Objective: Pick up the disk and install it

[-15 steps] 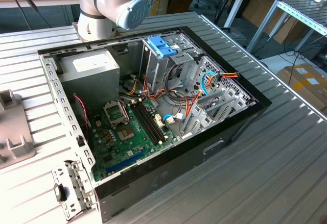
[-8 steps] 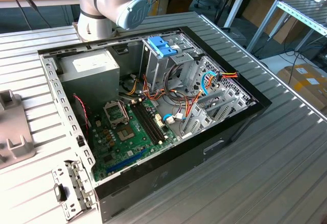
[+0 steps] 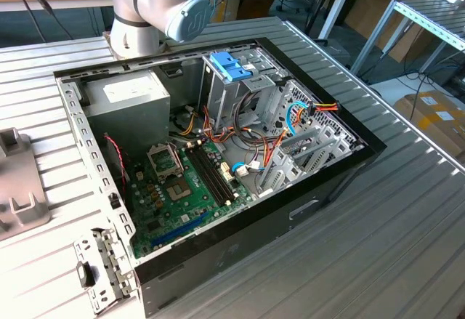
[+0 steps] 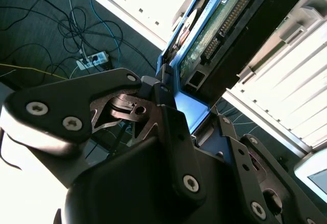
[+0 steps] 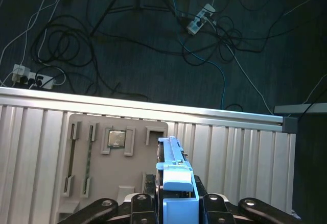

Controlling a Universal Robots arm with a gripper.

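Observation:
The disk shows its green circuit board and connector side in the second wrist view, framed by a light-blue rail. In the first wrist view its light-blue bracket stands edge-on above the slatted table. My gripper is shut on the disk, with black fingers pressed against both sides of the bracket; in the second wrist view the gripper clamps the disk's lower end. The disk hangs off the table surface, near the table's edge.
The open computer case lies on the slatted table, with motherboard, grey power supply and a blue tabbed piece on the drive cage. The arm's base stands behind it. A grey fixture tray holds a chip. Cables cover the floor.

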